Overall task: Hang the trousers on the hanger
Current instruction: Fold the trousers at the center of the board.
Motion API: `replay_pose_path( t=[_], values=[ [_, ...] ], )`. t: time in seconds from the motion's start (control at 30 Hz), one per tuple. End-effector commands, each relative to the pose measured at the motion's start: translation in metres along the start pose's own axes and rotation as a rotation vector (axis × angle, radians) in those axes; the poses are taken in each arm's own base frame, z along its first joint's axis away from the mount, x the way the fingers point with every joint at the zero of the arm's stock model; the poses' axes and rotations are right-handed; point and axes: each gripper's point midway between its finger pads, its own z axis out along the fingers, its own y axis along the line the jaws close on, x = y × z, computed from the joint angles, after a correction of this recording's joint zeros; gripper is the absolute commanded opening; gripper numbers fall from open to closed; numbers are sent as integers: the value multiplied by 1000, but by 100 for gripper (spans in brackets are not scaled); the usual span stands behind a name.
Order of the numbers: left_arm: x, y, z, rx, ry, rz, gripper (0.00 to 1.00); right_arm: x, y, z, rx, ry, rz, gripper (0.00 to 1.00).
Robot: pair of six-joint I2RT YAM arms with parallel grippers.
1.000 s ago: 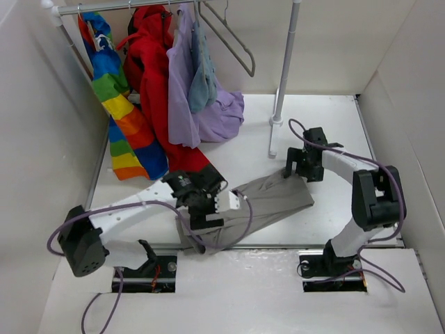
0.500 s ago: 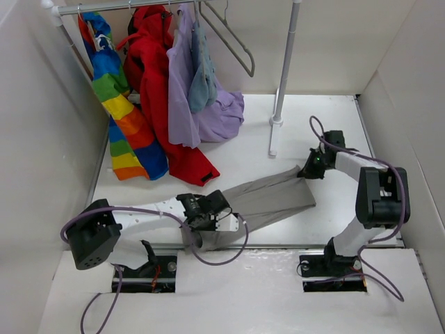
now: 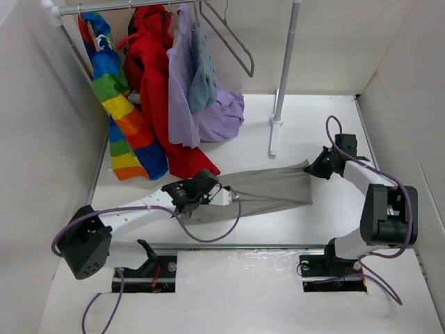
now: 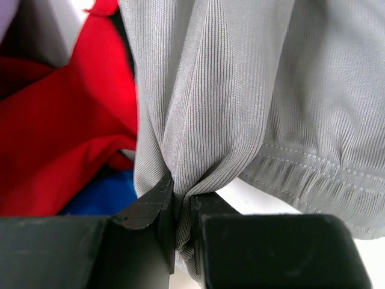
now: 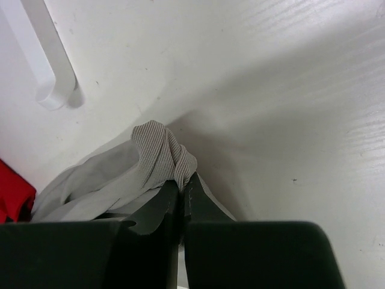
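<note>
The grey-beige trousers (image 3: 268,188) are stretched across the table between both arms. My left gripper (image 3: 208,192) is shut on their left end; in the left wrist view the ribbed fabric (image 4: 216,108) bunches into the pinched jaws of the left gripper (image 4: 182,201). My right gripper (image 3: 314,167) is shut on the right end, where a fold of the trousers (image 5: 162,153) rises out of the right gripper (image 5: 182,183). The slim grey hanger (image 3: 233,38) hangs empty on the rail at the top, far from both grippers.
A rail (image 3: 118,7) at the back holds a rainbow garment (image 3: 115,97), a red coat (image 3: 156,83), a lilac garment (image 3: 188,97) and a small blue-grey one (image 3: 203,76). A white upright pole (image 3: 285,66) stands mid-table on its foot (image 3: 273,142). White walls close both sides.
Both grippers have shut on the trousers' ends. The left one moved up and back, the right one further right, drawing the fabric out straight and taut.
</note>
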Motion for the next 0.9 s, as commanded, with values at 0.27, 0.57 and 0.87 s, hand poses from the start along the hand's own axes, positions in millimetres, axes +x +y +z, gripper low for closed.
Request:
replay_pose_path(
  t=[0.27, 0.57, 0.87],
  values=[
    [-19, 26, -52, 93, -65, -57, 0, -10, -14, 9, 52, -41, -41, 0],
    [28, -74, -33, 323, 87, 82, 20, -22, -11, 18, 60, -27, -87, 7],
    [55, -87, -18, 377, 227, 13, 64, -25, -17, 3, 116, -12, -170, 97]
  ],
)
